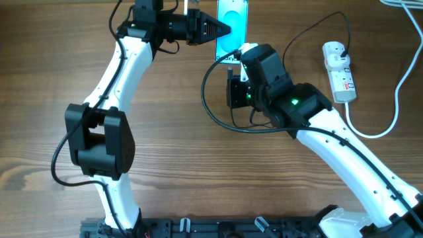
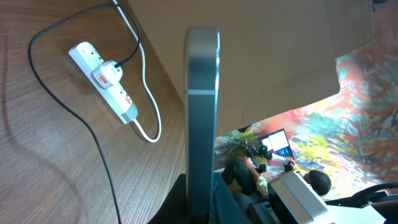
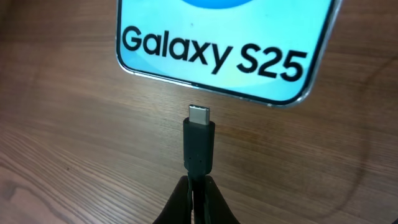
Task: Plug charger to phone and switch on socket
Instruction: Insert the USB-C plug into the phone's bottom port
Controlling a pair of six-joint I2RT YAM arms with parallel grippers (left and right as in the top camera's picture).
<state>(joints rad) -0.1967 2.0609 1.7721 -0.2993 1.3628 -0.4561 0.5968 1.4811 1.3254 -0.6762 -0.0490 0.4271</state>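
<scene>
Here the coming move turns on one short gap. The right fingers [image 3: 180,202] are closed on the black body of the charger [image 3: 199,146], and its metal plug tip [image 3: 199,115] points straight away from them at the near short edge of the phone [image 3: 230,43], just short of touching. The plug's long axis runs nearly in line with the phone's own long axis. The tip looks a little left of that edge's middle, and the edge sits slightly skewed across the right wrist view. In the overhead view the phone [image 1: 232,23] is held over the far side of the surface [image 1: 165,145], screen up. Its long axis runs away from the robot, and the lettered short edge faces back toward the right arm. The left fingers [image 1: 211,28] reach in from the phone's left and seem clamped on its long edges; the phone is held up in the air, well clear of the wood. By my reading the right arm is the one to close the gap, with a short straight push after a slight sideways correction. The socket [image 1: 340,71] lies well off to the right, nearer the right arm, its switch position unreadable.
</scene>
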